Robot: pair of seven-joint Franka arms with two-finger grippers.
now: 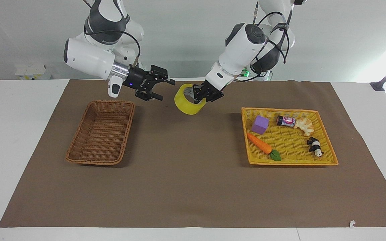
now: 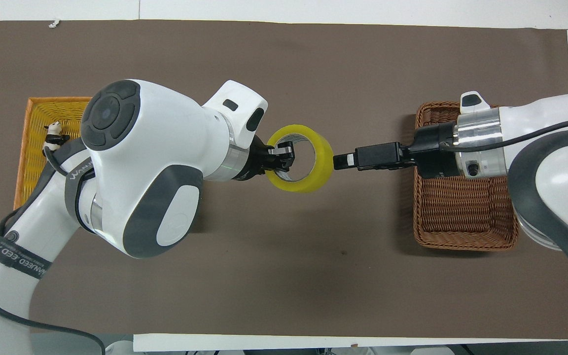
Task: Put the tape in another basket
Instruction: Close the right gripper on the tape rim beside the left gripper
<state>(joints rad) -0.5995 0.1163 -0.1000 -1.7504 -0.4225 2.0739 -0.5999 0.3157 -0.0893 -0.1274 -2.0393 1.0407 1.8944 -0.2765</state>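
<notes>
Left gripper reaches down-slanted over mid-surface, clamped on the tape wall, roll lifted; right gripper stretches down-slanted, fingers spread, just beside the tape at its 9 o'clock, above the mat near the basket

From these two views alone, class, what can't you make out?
- Overhead view: most of the yellow tray lies under the left arm.
- Facing view: label on the small bottle is too small to read.
- Overhead view: part of the basket lies under the right arm.

One camera faces the robots from high; another looks steeply down; both share the mat.
</notes>
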